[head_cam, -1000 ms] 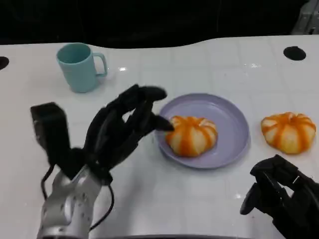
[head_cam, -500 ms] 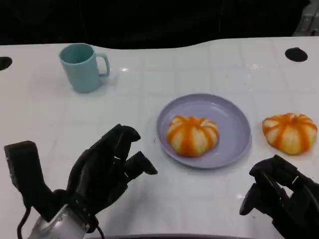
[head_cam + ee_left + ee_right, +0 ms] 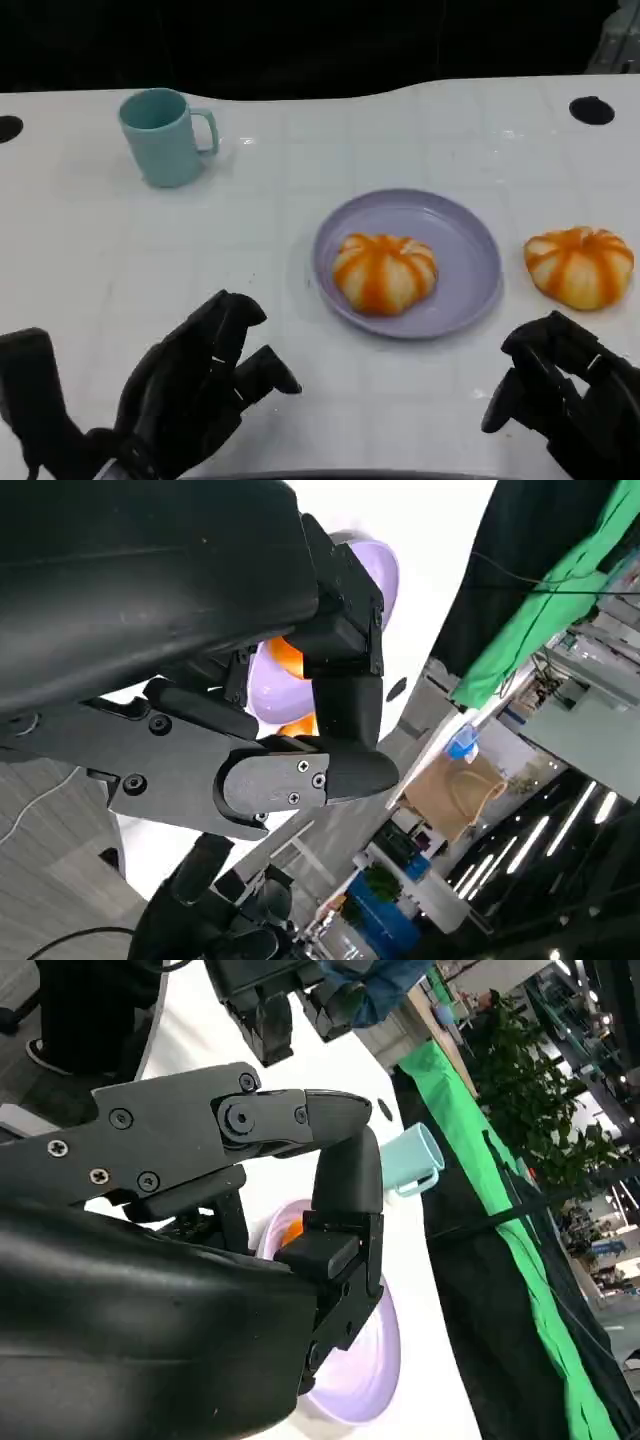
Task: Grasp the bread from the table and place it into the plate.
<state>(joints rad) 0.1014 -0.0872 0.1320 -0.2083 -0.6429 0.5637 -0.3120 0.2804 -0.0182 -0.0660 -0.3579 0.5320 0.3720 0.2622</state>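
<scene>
Left hand (image 3: 195,385) withdrawn from plate (image 3: 470,285); teal mug (image 3: 165,135) far off.

Orange-striped bread (image 3: 385,272), lilac plate (image 3: 470,250), teal mug (image 3: 160,136).

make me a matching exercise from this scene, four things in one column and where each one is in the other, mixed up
Things:
1. teal mug
2. bread on the plate
3. second bread
4. left robot hand

Places:
A. on the bare table, to the right of the purple plate
B. near table edge at lower left, holding nothing
C. far left part of the table, standing upright
D. inside the purple plate, toward its near left side

Pairs: 1-C, 2-D, 3-A, 4-B
</scene>
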